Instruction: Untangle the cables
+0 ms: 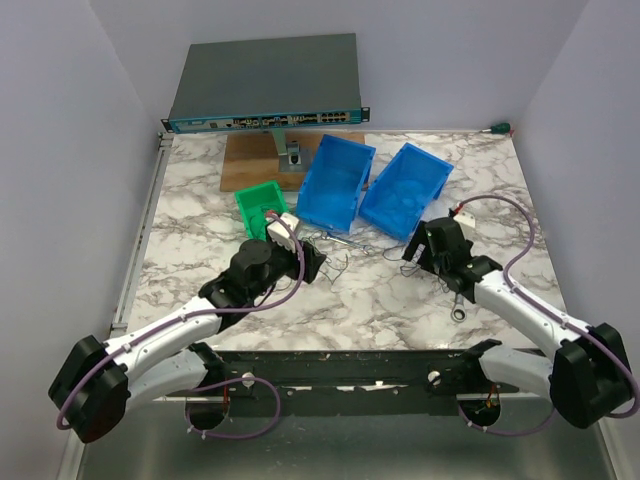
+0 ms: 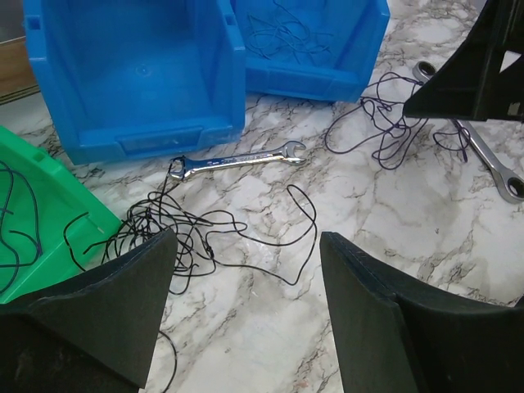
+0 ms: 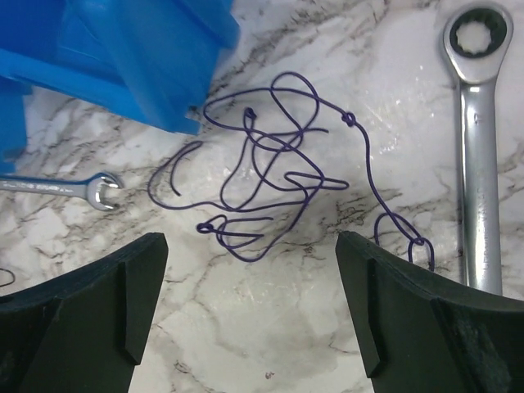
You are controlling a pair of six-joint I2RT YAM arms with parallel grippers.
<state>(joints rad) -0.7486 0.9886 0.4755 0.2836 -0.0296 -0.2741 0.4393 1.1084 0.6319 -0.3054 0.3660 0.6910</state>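
A black tangle of cables point(image 2: 164, 225) lies on the marble beside the green bin, just ahead of my left gripper point(image 2: 246, 246), which is open with only bare table between its fingers. A separate blue-purple tangle of cables point(image 3: 270, 176) lies in front of my right gripper point(image 3: 250, 241), also open and holding nothing. In the top view, both thin clumps point(image 1: 345, 258) sit between the left gripper point(image 1: 318, 265) and the right gripper point(image 1: 415, 250). More thin wires lie inside the green bin point(image 2: 41, 213) and the farther blue bin point(image 2: 319, 41).
A small silver wrench point(image 2: 237, 160) lies before the near blue bin point(image 2: 139, 74). A ratchet wrench point(image 3: 479, 147) lies right of the purple tangle. Two blue bins point(image 1: 335, 180) point(image 1: 405, 190), a green bin point(image 1: 262, 205), a wooden board point(image 1: 250, 160) and a network switch point(image 1: 265, 85) stand behind.
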